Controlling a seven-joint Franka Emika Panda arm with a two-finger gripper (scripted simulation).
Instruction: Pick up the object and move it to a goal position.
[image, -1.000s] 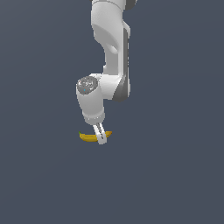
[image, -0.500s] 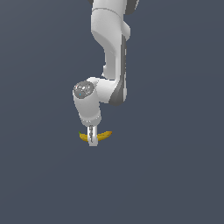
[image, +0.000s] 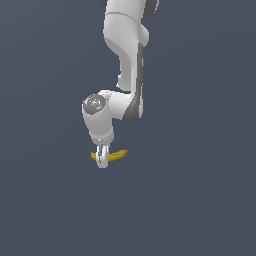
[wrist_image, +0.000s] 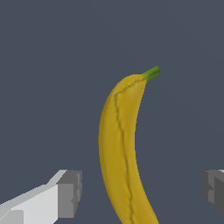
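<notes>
You have one banana (wrist_image: 120, 153) lying on the dark floor, one gripper (wrist_image: 140, 188) lowered over it, its two fingers (wrist_image: 68, 192) spread wide on either side with clear gaps, touching nothing; the green stem points away from them.

Glossy white arm (image: 125, 60) — dark grey joint seams, grey-padded white end effector (image: 102, 160).
</notes>
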